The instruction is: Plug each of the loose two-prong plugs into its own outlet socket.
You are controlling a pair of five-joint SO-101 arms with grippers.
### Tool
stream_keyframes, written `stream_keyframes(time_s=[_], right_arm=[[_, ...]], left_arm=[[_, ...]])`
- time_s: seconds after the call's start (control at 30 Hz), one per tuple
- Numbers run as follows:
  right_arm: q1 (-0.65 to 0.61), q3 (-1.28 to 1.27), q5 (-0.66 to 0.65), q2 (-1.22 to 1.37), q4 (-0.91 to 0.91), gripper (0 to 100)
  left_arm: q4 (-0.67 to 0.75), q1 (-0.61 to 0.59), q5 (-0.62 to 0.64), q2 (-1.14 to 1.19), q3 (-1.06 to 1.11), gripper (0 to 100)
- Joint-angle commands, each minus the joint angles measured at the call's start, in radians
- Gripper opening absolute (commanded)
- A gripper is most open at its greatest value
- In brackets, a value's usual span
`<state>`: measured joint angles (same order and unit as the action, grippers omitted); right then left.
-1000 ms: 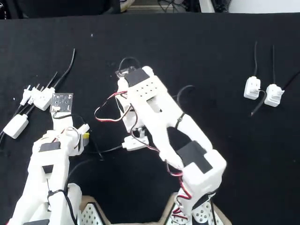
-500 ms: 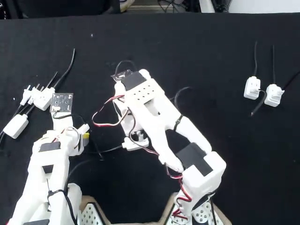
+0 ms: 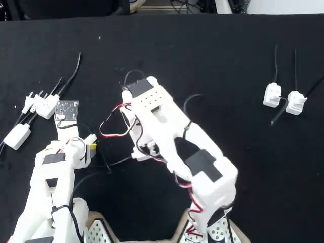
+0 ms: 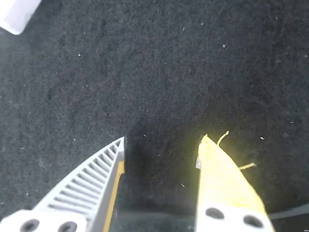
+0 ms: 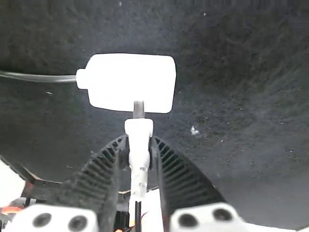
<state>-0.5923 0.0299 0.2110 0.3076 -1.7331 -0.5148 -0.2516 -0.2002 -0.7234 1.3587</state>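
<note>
Right end effector was clamped on a plug, prong tip at the face of the white socket lying mid-worktop. Looked like the insertion step. Next needs the prongs squared to the slots and a straight push. The loose socket could slide. Left end effector hung spread open, holding nothing. Spare plugs far left, close together. Servo wires drooped near the socket.

High cam: fixed overhead, looks down on table, arm bases at near edge. Wrist cams sight along own fingers, very close to the table: left gripper, right gripper. Overlap: right wrist's plug and socket; same socket mid-table in high.
</note>
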Motion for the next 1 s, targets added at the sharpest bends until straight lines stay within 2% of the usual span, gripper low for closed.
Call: stream_keyframes(time_s=[0.0, 0.17, 0.43, 0.73, 0.97], right_arm=[[0.055, 0.056, 0.005, -0.117, -0.028, 1.1], [0.14, 0.056, 0.0, -0.091, -0.028, 1.1], [0.203, 0.064, -0.046, 0.022, -0.028, 1.1], [0.19, 0.058, -0.044, -0.01, -0.032, 1.1], [0.094, 0.035, -0.04, -0.105, -0.028, 1.1]], left_arm=[[0.008, 0.013, 0.009, -0.021, -0.01, 24], [0.008, 0.013, 0.009, -0.021, -0.01, 24], [0.008, 0.013, 0.009, -0.021, -0.01, 24], [0.008, 0.013, 0.009, -0.021, -0.01, 24], [0.008, 0.013, 0.009, -0.021, -0.01, 24]])
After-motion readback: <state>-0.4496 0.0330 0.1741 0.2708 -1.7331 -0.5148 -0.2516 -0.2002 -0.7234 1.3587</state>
